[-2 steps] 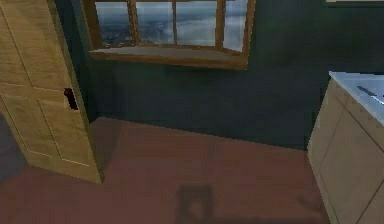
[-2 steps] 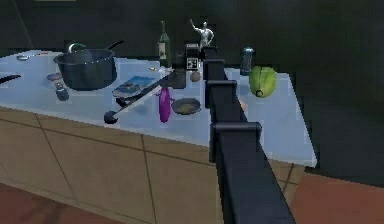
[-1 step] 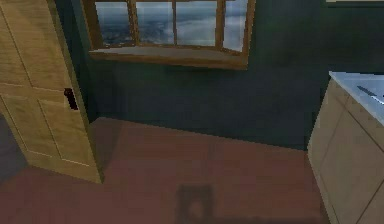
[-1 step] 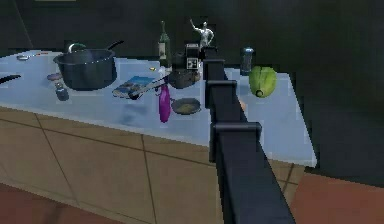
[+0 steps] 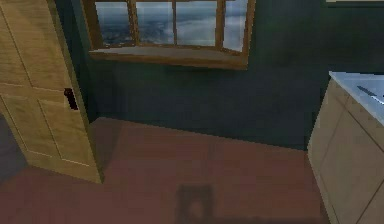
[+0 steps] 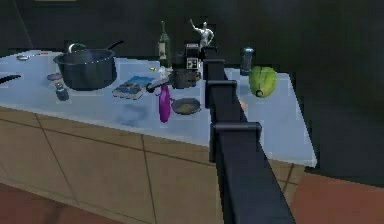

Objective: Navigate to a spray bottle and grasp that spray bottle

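A Stretch robot's dark arm (image 6: 235, 150) reaches out over a pale blue table (image 6: 290, 125) in a simulated kitchen, with its tool (image 6: 180, 78) among the clutter there. The magenta spray bottle (image 6: 164, 104) stands upright on the table near its front edge. In the arm side view it is just below the tool and beside a small dark dish (image 6: 186, 105). Whether the tool touches the bottle cannot be told, nor whether it has hold of anything or how its fingers are set. Also on the table are a dark pot (image 6: 85, 68) with a long handle, a tall bottle (image 6: 163, 44), a silver statuette (image 6: 204, 34), a round green thing (image 6: 263, 80) (possibly a lettuce) and a flat book-like item (image 6: 132, 88). In the forward view, a wooden door (image 5: 40, 95) stands ajar at the left and a wood-framed window (image 5: 170, 30) is set in a dark teal wall (image 5: 230, 95). A pale-topped cabinet (image 5: 345, 150) stands at the right on a reddish-brown floor (image 5: 190, 160).
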Tool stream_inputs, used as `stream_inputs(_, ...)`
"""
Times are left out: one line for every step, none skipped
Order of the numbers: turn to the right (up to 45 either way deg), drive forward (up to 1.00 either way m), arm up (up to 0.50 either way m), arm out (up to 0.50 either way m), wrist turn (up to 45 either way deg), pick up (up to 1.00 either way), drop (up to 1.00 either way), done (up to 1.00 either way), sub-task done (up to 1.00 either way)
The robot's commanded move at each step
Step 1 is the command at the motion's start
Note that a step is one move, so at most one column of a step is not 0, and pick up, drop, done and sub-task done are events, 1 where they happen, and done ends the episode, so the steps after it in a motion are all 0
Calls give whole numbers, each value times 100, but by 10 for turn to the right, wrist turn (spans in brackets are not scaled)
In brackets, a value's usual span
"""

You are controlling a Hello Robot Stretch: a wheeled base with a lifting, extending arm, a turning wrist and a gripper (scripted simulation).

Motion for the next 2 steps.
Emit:
stream_inputs(0,0,0,0,0,100,0,0,0)
stream_inputs(0,0,0,0,0,0,0,100,0)
